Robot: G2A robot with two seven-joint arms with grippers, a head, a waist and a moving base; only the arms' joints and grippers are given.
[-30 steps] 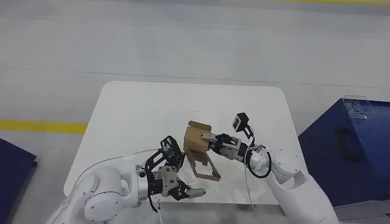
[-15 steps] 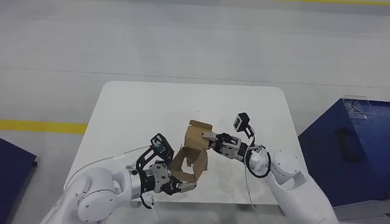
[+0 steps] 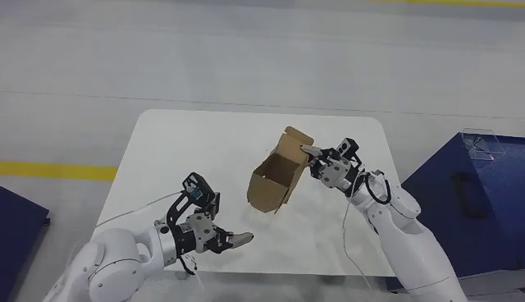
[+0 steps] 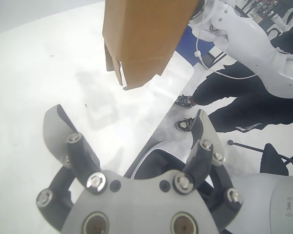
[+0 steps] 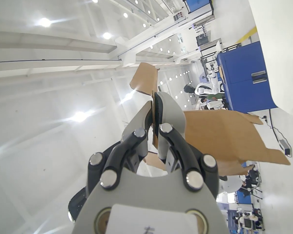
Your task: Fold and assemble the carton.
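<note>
Lifted away from the left gripper [image 3: 238, 240] since a moment ago, the carton [image 3: 279, 179] now hangs tilted over the tabletop [image 3: 189, 154], a little right of its middle, with its open end turned upward. The right gripper [image 3: 308, 150] pinches one of its upper flaps from the side of the right edge, fingers pressed on the cardboard. The left gripper has drawn back toward the left edge, left of centre, fingers spread and holding nothing, well apart from the carton.
</note>
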